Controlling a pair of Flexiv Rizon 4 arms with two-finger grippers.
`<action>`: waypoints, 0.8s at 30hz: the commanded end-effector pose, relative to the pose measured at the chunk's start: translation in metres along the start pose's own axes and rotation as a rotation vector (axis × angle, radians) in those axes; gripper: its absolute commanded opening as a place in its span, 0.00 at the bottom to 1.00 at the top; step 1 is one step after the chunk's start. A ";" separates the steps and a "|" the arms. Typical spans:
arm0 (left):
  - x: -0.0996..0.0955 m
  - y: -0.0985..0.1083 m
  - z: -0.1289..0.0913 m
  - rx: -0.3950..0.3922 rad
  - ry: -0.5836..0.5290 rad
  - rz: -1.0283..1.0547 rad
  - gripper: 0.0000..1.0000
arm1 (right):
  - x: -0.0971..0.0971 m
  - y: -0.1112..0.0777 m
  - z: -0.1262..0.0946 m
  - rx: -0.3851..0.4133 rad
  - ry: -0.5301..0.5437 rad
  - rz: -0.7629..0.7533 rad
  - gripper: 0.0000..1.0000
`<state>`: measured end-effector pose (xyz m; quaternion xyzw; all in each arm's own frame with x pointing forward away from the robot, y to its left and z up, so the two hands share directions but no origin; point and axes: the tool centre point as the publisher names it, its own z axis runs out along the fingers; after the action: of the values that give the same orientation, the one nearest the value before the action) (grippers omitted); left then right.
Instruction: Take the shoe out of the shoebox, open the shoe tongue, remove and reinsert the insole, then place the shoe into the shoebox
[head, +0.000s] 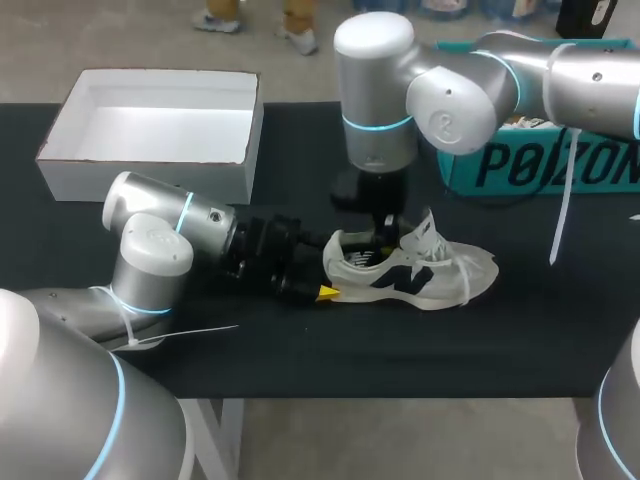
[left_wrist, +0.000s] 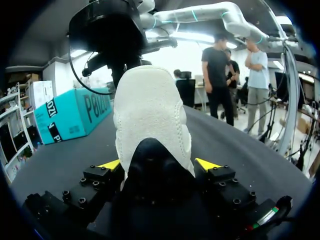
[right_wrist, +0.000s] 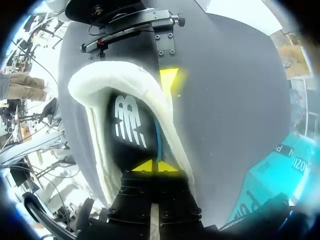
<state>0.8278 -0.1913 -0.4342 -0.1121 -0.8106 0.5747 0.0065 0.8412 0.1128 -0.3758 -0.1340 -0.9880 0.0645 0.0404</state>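
Off-white shoe (head: 420, 272) stands on black table (head: 300, 350), outside the white shoebox (head: 140, 182). Left gripper (left_wrist: 159, 165): fingers spread wide, clamping the heel from both sides. Right gripper (right_wrist: 155, 166): tips nearly together inside the shoe opening, at the dark insole (right_wrist: 127, 125) with its white logo; hold unclear. Teal box (head: 540, 165) bears dark lettering.

The left arm (head: 150, 255) comes in from 8 o'clock, its wrist level and aimed toward 3 o'clock. The left gripper (head: 318, 290) clamps the heel of the shoe (head: 420, 270). The right arm (head: 470, 90) comes in from 2 o'clock with its wrist vertical. The right gripper (head: 385, 235) points down, tips pressed together.
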 end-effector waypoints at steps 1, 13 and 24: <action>0.000 0.002 0.003 -0.002 0.000 0.000 0.00 | -0.002 -0.007 -0.012 -0.008 -0.011 0.006 0.00; 0.000 0.002 0.003 -0.002 0.000 0.000 0.00 | -0.010 -0.037 -0.022 -0.037 -0.029 0.067 0.00; 0.000 0.002 0.003 -0.002 0.000 0.000 0.00 | -0.010 -0.050 -0.032 -0.104 -0.027 0.094 0.00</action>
<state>0.8285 -0.1928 -0.4339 -0.1123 -0.8107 0.5745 0.0067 0.8449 0.0719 -0.3425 -0.1822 -0.9825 0.0315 0.0223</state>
